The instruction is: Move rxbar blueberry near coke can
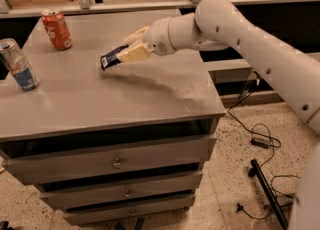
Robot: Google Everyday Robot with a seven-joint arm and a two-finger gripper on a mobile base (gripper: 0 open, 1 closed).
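Observation:
The rxbar blueberry [111,57] is a dark navy bar held at one end by my gripper [133,48], its free end pointing left and down, just above the cabinet top. The gripper's cream fingers are shut on the bar, over the middle of the top. The coke can [56,29], orange-red with a silver top, stands upright at the back left of the top, to the left of the bar and apart from it. My white arm [235,29] reaches in from the right.
A taller silver-and-blue can [18,65] stands at the left edge of the grey cabinet top [125,94]. Drawers sit below the top. Black cables [257,141] and a black bar lie on the floor at right. A rail and shelf run behind.

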